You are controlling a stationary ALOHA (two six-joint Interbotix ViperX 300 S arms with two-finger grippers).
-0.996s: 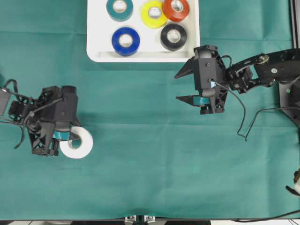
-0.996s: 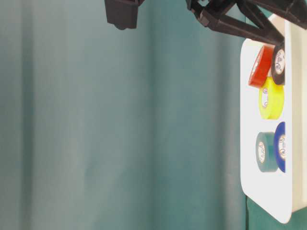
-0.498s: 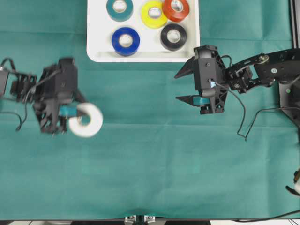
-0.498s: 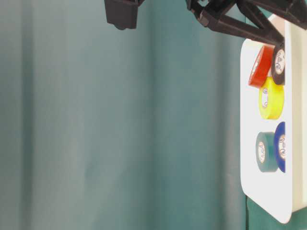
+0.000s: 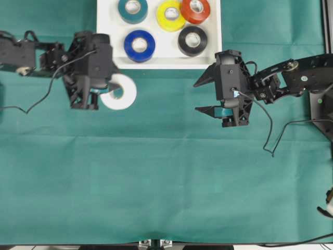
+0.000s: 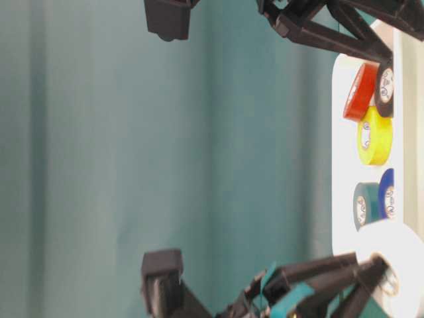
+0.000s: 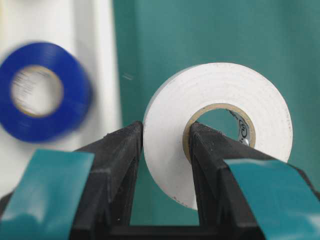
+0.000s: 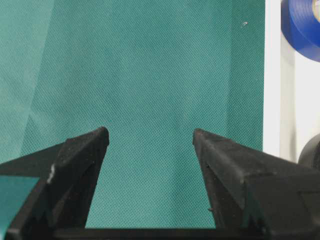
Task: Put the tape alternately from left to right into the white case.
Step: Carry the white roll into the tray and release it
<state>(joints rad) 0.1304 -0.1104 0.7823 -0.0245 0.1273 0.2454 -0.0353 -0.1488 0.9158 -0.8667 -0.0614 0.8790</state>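
My left gripper is shut on the white tape roll, one finger through its core and one outside the wall. The roll hangs just in front of the white case, near its front left corner. In the case lie the teal, yellow, orange-red, blue and black rolls. My right gripper stands open and empty over the cloth, just in front of the case's right front corner.
A green cloth covers the table. The right arm reaches in from the right edge, with a loose black cable hanging below it. The left arm comes in from the left edge.
My left gripper has carried the white roll from the lower left up and to the right, to the case's front edge. The right arm has not moved.
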